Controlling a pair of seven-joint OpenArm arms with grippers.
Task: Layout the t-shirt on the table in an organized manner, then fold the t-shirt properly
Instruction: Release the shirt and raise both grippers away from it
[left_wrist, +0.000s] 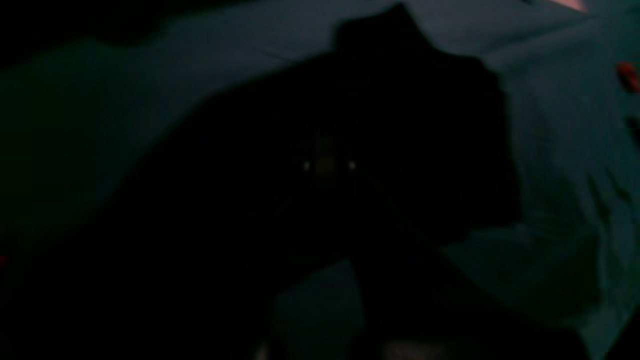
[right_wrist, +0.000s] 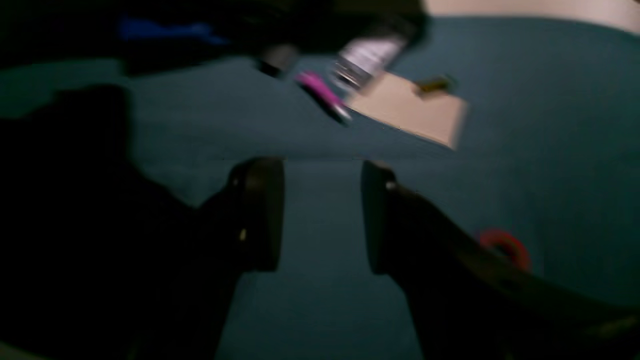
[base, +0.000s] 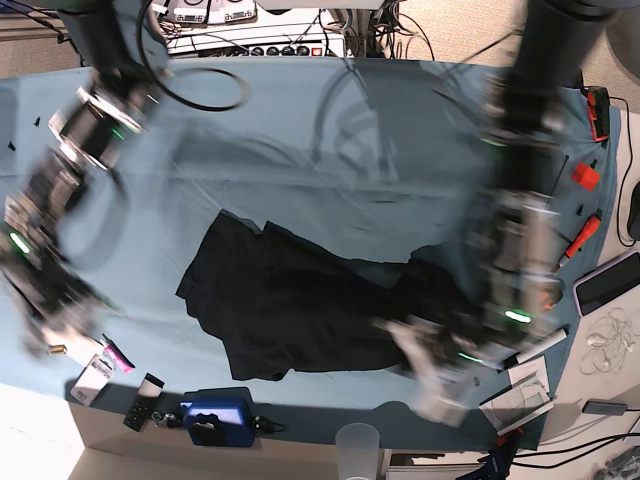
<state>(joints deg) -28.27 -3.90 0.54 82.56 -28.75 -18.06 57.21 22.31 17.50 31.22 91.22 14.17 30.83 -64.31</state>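
The t-shirt (base: 300, 310) lies on the table below the closed, empty left gripper (base: 425, 350); the right gripper (right_wrist: 322, 215), parted and empty, is positioned well apart.

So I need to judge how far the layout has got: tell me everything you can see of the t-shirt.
The t-shirt is black, soft-looking fabric, lying crumpled and creased on the teal table, near its front edge and roughly central. It is not spread flat: folds run across it and its outline is irregular. No print or lettering shows. Its right-hand end in the base view reaches the blurred left pincer, which is shut, empty and above the cloth; the left wrist view shows dark fabric lying on the table. The right pincer is open, clear of it.
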